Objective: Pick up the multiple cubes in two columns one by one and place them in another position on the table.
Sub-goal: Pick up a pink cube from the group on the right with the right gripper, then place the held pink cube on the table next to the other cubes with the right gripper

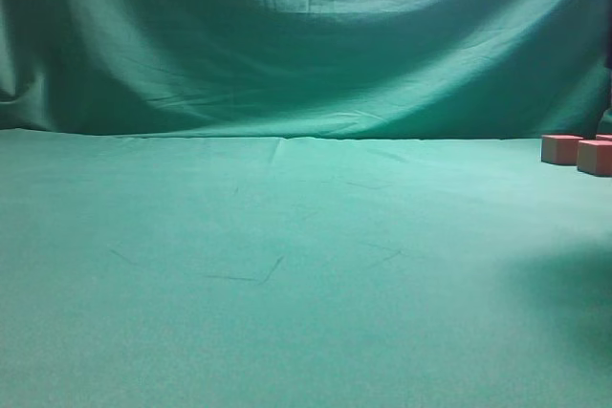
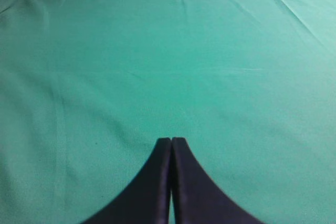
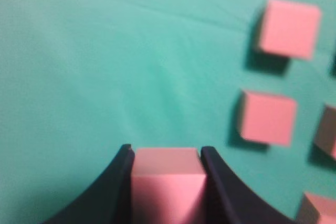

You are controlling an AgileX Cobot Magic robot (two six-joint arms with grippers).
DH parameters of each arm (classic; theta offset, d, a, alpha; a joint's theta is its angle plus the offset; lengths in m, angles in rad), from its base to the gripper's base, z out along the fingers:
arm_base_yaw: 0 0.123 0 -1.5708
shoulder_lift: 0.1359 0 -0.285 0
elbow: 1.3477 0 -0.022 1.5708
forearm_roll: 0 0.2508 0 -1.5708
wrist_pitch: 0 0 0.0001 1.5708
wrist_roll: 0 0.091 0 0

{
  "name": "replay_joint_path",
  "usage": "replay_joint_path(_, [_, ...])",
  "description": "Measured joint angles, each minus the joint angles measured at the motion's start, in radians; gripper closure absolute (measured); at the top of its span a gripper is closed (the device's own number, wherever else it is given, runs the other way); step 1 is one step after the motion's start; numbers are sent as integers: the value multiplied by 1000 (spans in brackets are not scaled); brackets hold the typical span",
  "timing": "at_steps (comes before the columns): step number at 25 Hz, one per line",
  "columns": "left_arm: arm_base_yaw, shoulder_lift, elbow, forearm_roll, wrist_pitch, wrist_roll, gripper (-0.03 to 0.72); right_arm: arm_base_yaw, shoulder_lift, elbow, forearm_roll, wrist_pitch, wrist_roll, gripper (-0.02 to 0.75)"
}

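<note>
Pink cube in right gripper, at least five more cubes — table

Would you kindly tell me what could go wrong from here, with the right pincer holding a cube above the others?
The right pincer grips a cube with other cubes lying close on its right, so drifting that way while lowering might knock them. The grip seems to cover only the cube's sides; it may slip. The right wrist view is blurred, which makes aiming uncertain.

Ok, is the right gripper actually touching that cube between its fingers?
Touching. In the right wrist view both fingers press flush against the sides of the cube held in the right gripper, no gap.
</note>
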Motion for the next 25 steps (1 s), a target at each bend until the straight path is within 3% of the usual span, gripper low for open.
replay_joint_path(7, [0,0,0,0,0,0,688,155,25,-144,10,20,-64,477])
replay_joint_path(14, [0,0,0,0,0,0,688,335,294,-494,-110,181,-47,477])
replay_joint_path(25, [0,0,0,0,0,0,688,430,540,-713,-179,232,-48,477])
